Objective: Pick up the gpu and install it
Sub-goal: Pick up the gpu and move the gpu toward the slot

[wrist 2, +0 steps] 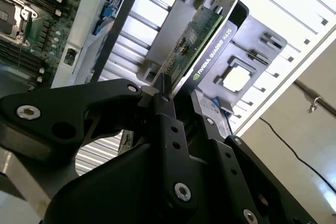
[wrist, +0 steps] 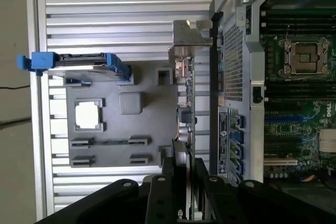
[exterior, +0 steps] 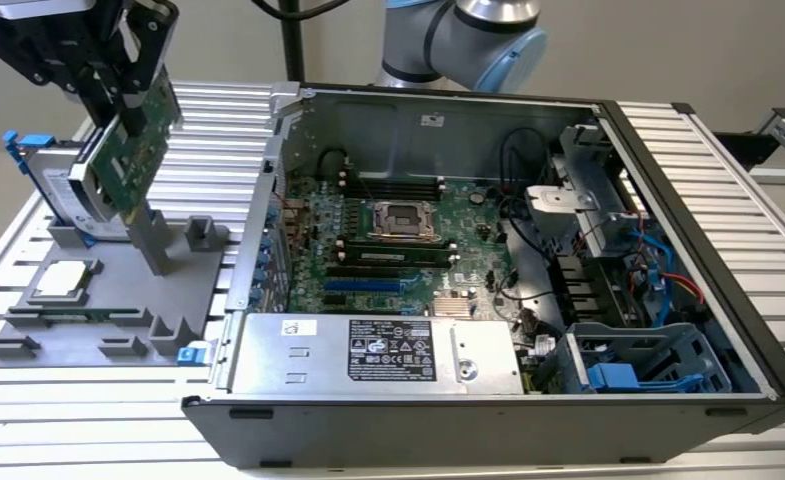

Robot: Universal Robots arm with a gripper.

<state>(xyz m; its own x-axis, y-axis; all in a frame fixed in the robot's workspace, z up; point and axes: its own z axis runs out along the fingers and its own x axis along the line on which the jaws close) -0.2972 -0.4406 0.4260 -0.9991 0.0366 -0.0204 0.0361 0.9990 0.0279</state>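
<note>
We grip the gpu (exterior: pixel 132 155) near its middle in our closed hand (exterior: pixel 119 105), its long axis hanging tilted over the grey holder (exterior: pixel 99 300), the open case (exterior: pixel 692 210) toward the exterior view's right.

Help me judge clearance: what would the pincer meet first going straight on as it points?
Probably the gray tray beneath it. The pincer, shut on the gpu, points down toward it; the card would touch first. Depth is unclear.
</note>
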